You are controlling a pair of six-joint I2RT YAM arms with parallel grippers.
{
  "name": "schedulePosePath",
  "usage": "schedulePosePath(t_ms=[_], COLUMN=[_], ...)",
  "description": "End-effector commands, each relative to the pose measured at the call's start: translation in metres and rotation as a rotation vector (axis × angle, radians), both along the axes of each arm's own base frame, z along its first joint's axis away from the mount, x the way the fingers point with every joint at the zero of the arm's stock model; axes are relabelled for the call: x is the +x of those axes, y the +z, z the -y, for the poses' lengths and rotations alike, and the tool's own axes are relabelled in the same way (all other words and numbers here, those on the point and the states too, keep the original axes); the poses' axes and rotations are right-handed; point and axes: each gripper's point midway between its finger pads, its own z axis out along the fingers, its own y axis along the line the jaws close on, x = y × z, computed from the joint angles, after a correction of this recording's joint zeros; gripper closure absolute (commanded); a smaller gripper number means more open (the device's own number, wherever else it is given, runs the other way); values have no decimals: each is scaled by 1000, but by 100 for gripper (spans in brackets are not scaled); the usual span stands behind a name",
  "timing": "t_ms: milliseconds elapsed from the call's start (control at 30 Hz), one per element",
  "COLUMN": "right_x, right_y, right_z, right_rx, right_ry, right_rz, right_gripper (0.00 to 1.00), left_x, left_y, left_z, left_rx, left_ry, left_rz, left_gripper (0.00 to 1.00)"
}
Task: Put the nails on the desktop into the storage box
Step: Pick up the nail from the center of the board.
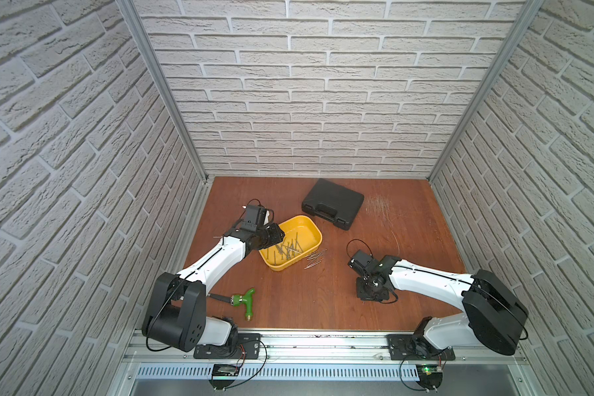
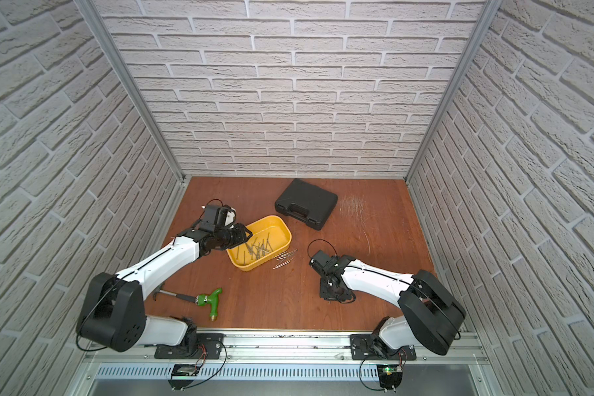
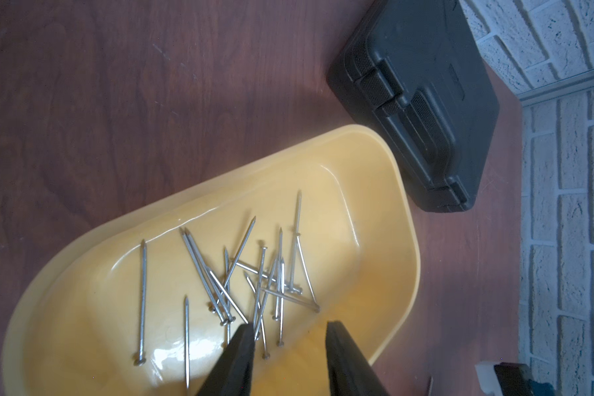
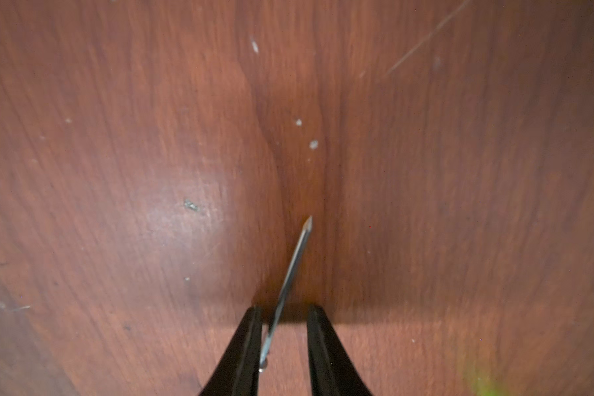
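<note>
The yellow storage box (image 1: 304, 229) (image 2: 273, 228) (image 3: 374, 274) sits left of the desktop's (image 1: 408, 240) middle, with several nails (image 1: 287, 248) (image 3: 254, 281) lying crossed inside it. A few more nails (image 1: 314, 259) (image 2: 284, 259) lie on the wood just right of the box. My left gripper (image 1: 275, 237) (image 3: 287, 325) hangs open over the box's near-left part, with nothing between its fingers. My right gripper (image 1: 371, 293) (image 4: 285, 308) points straight down at the desktop. Its jaws stand apart around one nail (image 4: 290, 271), which lies against one finger with a gap to the other.
A closed black plastic case (image 1: 333, 202) (image 3: 422, 103) lies behind the box. A hammer with a black handle (image 1: 242, 301) lies at the front left beside the left arm. Brick-pattern walls enclose three sides.
</note>
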Motion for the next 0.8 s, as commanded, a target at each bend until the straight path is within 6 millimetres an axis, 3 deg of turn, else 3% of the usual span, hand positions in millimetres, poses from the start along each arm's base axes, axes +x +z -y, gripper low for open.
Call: schedulePosePath(t_ms=[0, 200, 267, 333, 500, 767], right_x=[-4, -4, 0, 7, 41, 86], right_y=[-9, -12, -9, 0, 46, 135], right_z=[-2, -9, -11, -17, -49, -122], right_rx=[-3, 11, 15, 34, 166, 568], right_ry=[21, 51, 68, 88, 201, 369], right_rz=[-23, -46, -37, -5, 138, 296], right_gripper=[75, 90, 98, 98, 98, 98], left_x=[-5, -11, -11, -11, -6, -3], left_y=[7, 6, 8, 10, 21, 59], left_z=[1, 0, 1, 3, 21, 49], left_rx=[10, 12, -1, -21, -165, -386], left_ry=[-22, -34, -39, -48, -121, -268], left_rz=[7, -4, -3, 2, 26, 137], left_gripper=[58, 56, 54, 53, 42, 30])
